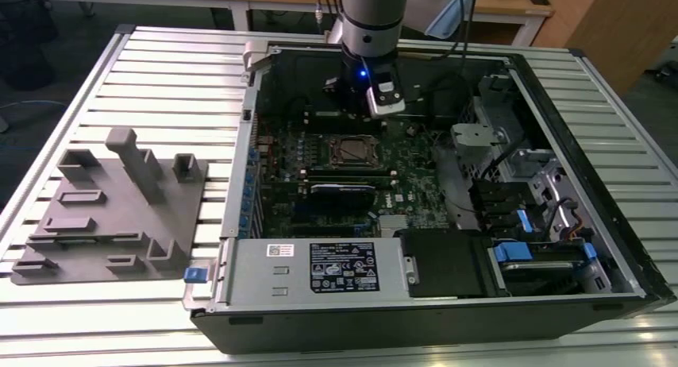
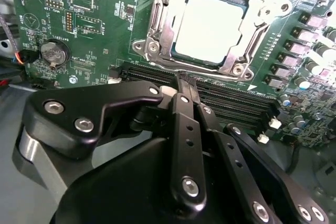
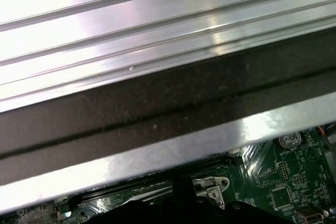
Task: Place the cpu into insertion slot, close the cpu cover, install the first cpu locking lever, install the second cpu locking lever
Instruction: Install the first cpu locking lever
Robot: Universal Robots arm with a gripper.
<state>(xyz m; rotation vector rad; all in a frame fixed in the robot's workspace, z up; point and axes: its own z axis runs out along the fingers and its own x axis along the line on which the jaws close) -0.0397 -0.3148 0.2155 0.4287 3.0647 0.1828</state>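
- Where the green circuit board (image 2: 94, 35) lies flat in the open black computer case (image 1: 593, 113), the cpu (image 2: 210, 27), a small flat square chip with a pale silver-grey metal top, sits face up inside the insertion slot (image 2: 157, 40), the square socket with a shiny metal rim.
- Being square, the chip has no long axis; in the second wrist view its edges run parallel to the socket's sides.
- The cpu cover (image 2: 247, 64), a thin silver metal frame with a cut-out window, surrounds the chip's top; whether it is fully down I cannot tell.
- Just beside the socket run long narrow black memory slots (image 2: 231, 103).
- The black gripper (image 2: 186, 85) hangs above those slots near the socket, its fingers brought together at the tips with nothing between them.
- In the exterior view the grey arm (image 1: 369, 17) reaches down into the case above the socket (image 1: 351, 151).
- The case rests on a ribbed metal table (image 1: 159, 81), with a grey moulded fixture block (image 1: 117, 208) well apart towards the exterior view's left.
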